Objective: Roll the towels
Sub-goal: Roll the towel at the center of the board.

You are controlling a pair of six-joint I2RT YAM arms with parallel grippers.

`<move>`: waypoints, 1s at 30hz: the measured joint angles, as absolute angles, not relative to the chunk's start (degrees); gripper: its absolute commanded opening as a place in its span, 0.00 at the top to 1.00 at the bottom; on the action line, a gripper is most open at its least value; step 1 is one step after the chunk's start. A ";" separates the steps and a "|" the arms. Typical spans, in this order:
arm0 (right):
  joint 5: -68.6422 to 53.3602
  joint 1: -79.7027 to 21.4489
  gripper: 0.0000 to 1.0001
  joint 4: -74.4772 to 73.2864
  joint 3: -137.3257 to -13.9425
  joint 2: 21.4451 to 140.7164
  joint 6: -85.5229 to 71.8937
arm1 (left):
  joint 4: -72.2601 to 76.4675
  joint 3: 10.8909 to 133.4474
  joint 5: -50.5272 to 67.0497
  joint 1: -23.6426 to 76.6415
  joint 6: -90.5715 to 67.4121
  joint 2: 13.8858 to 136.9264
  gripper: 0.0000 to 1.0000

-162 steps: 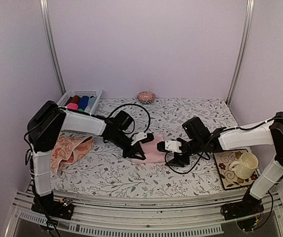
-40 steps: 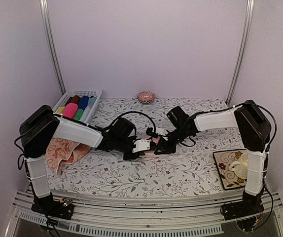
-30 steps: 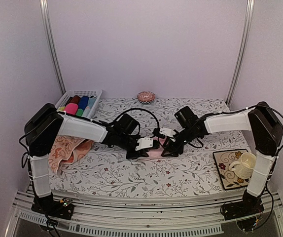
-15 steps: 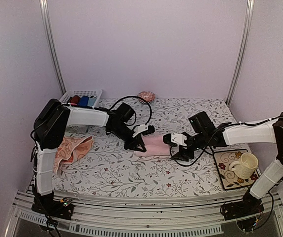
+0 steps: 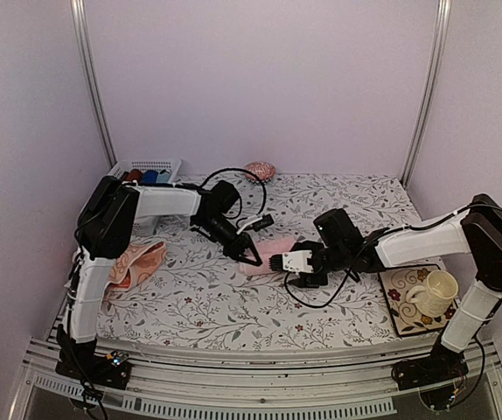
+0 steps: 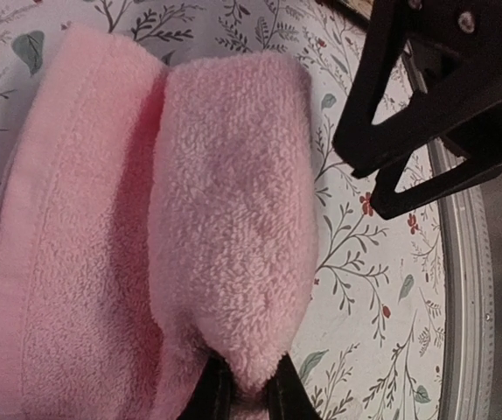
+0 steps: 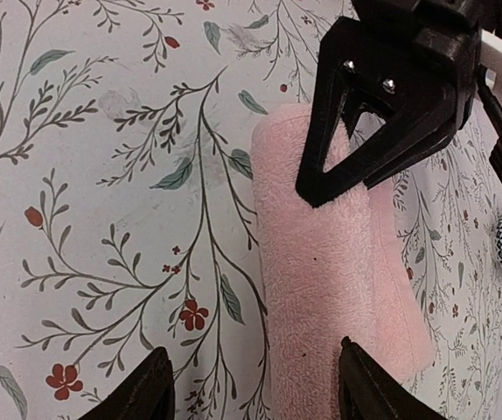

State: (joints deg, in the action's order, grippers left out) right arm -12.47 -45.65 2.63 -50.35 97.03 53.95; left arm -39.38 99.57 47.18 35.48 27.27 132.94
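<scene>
The plain light pink towel lies mid-table as a thick, loosely rolled bundle. It fills the left wrist view and runs up the right wrist view. My left gripper is shut on one end of it. My right gripper is open, and the towel's other end lies between its spread fingers. The left gripper's black fingers show at the towel's far end. The peach-orange patterned towel lies crumpled at the table's left edge, untouched.
A white basket with small rolled cloths stands at the back left. A patterned ball sits at the back centre. A cream cup stands on a floral coaster at the right. A black cable loops under the right arm.
The right gripper has moved left, up to the pink towel's end. The left gripper has shifted a little with the towel. Over the earlier frames the flat towel has become a narrow bundle.
</scene>
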 measured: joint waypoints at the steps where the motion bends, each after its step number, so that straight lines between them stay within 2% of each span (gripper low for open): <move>1: -12.01 -45.87 0.35 3.03 -50.65 97.86 54.50 | -39.90 100.07 47.62 35.35 27.03 133.34 0.95; 13: -4.16 -47.64 0.37 8.45 -53.63 104.92 56.84 | -42.85 103.31 51.24 34.37 25.54 135.98 0.95; 18: -1.98 -47.70 0.41 10.44 -54.15 106.59 56.88 | -42.96 103.53 52.14 34.11 25.34 136.25 0.95; 30: -6.79 -47.92 0.35 14.44 -49.50 101.32 58.59 | -43.40 103.88 53.08 33.63 25.10 136.92 0.96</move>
